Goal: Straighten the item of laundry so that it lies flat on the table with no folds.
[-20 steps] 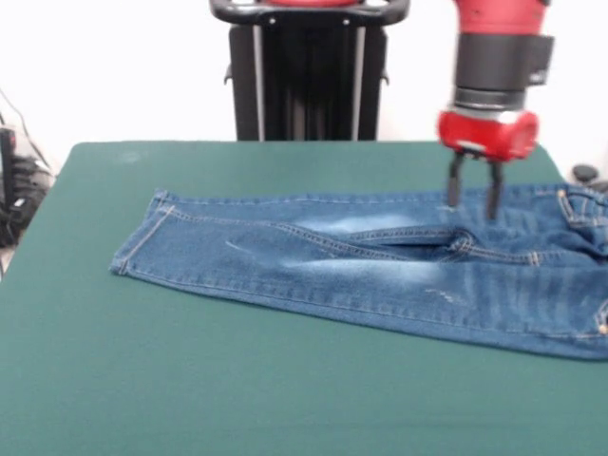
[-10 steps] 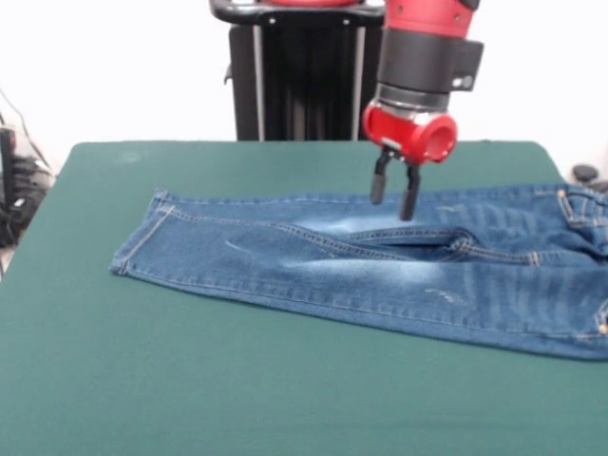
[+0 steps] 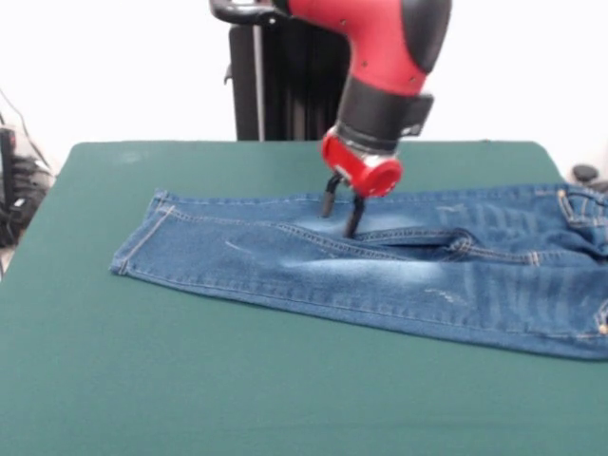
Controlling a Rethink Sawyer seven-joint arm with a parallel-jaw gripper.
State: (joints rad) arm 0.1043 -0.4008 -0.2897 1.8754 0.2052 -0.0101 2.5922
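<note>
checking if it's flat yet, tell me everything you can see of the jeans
The jeans are small, blue denim with pale faded patches and orange-tan stitching. They lie spread across the green table, leg hems toward the picture's left, waist end running off the right edge. The legs lie close together, one slightly overlapping the other along the inseam. The open gripper is tilted over the far leg; contact is unclear.
</note>
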